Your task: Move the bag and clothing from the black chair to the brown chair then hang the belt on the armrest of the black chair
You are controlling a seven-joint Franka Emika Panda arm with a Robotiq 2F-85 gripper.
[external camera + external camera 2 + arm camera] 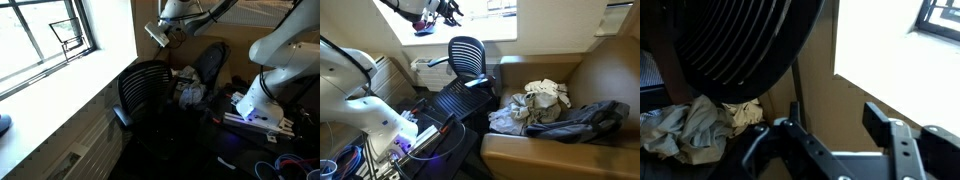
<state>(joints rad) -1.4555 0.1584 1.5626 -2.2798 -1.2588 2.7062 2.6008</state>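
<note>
The clothing (542, 97) and the bag (585, 120) are found lying on the brown chair (610, 70), so that part is judged done, while the belt cannot be made out at the black chair (468, 55), above which the claw (830, 120) is held apart and empty.

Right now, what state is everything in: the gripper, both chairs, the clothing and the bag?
gripper: open, nothing between its fingers, raised near the black chair's backrest.
black chair: upright, next to the brown chair.
brown chair: seat loaded with the clothing and the bag.
clothing: crumpled heap on the brown chair's seat.
bag: dark, slumped flat on the brown chair, against the clothing.
</note>
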